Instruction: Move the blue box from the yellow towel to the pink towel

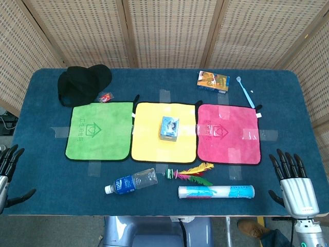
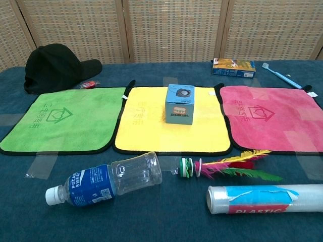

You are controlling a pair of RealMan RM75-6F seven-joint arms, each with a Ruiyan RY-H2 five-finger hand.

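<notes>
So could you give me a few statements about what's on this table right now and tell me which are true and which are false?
1. The blue box stands on the yellow towel. True.
2. The right hand holds the box. False: it is open near the table's edge, holding nothing.
3. The pink towel has nothing lying on it. True.
4. The black cap sits on the pink towel. False: it lies behind the green towel.
5. The water bottle stands upright. False: it lies on its side.
</notes>
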